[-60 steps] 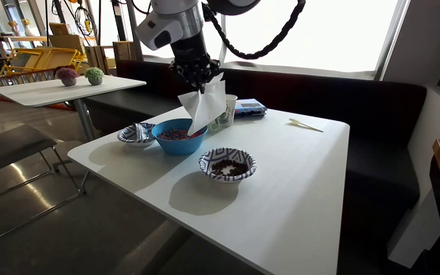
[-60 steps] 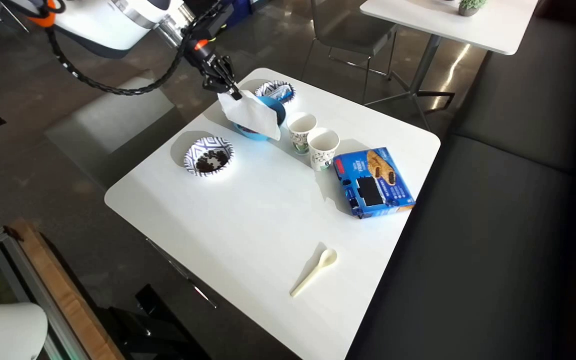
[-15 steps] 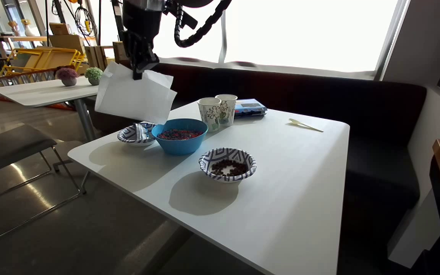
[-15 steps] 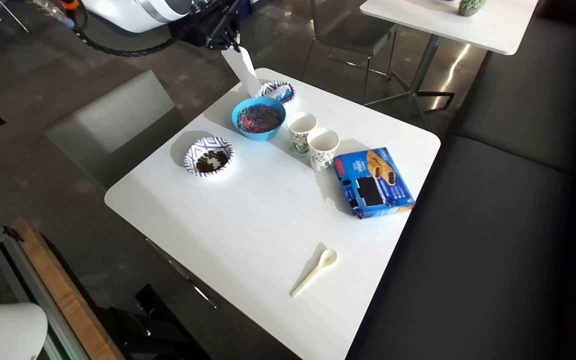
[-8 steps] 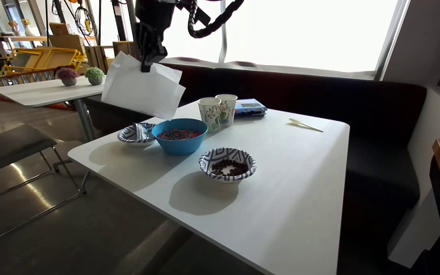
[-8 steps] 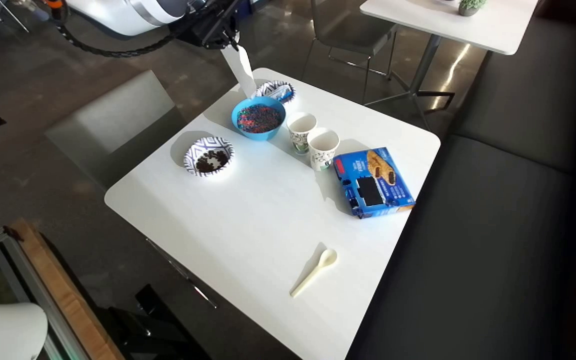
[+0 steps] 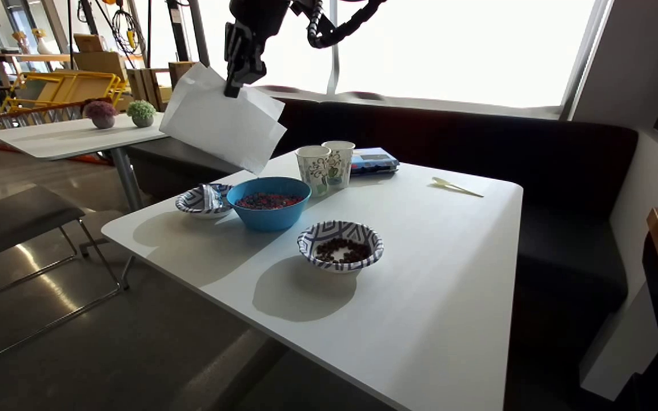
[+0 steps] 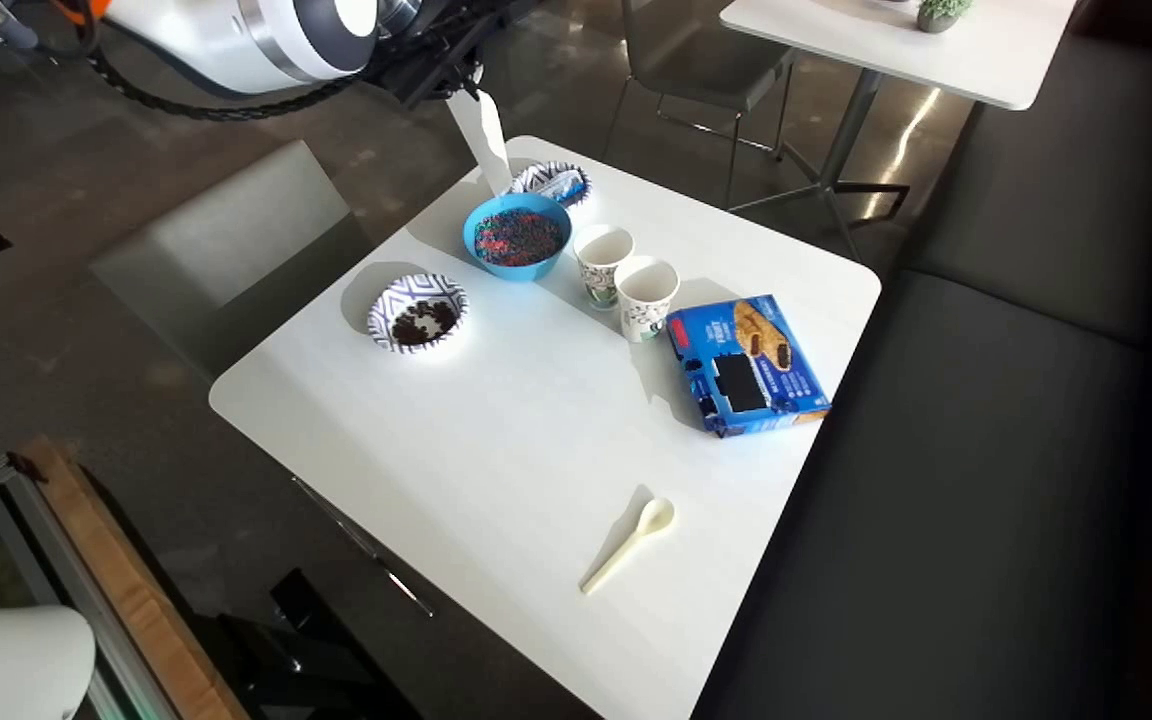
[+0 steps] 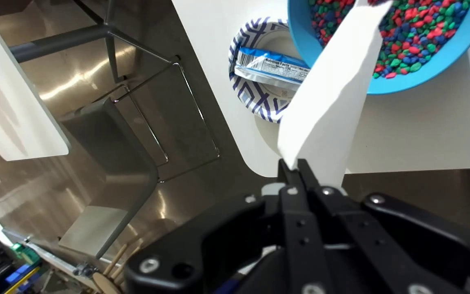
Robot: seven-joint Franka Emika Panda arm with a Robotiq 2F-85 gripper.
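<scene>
Wrist view: the gripper (image 9: 293, 166) is closed, clamping a sheet of white paper (image 9: 329, 110). The white paper is tilted and held up above the table (image 9: 414, 139); in this view its end away from the gripper overlaps the blue bowl (image 9: 406, 83). Contact between the white paper and the blue bowl cannot be confirmed. In an exterior view, the white paper (image 8: 481, 142) shows almost edge-on. The blue bowl contains small red, green and blue pieces (image 9: 414, 49). Just beside the blue bowl sits a patterned bowl (image 9: 255, 102), which holds a wrapped bar (image 9: 273, 67).

In both exterior views, a second patterned bowl (image 7: 340, 229) containing dark pieces (image 7: 357, 252) stands apart from the blue bowl. Two paper cups (image 8: 644, 312) stand upright and side by side, near the blue bowl. A blue box (image 8: 751, 365) lies flat beside the cups. A pale spoon (image 8: 634, 542) lies on the table, well apart from the bowls
</scene>
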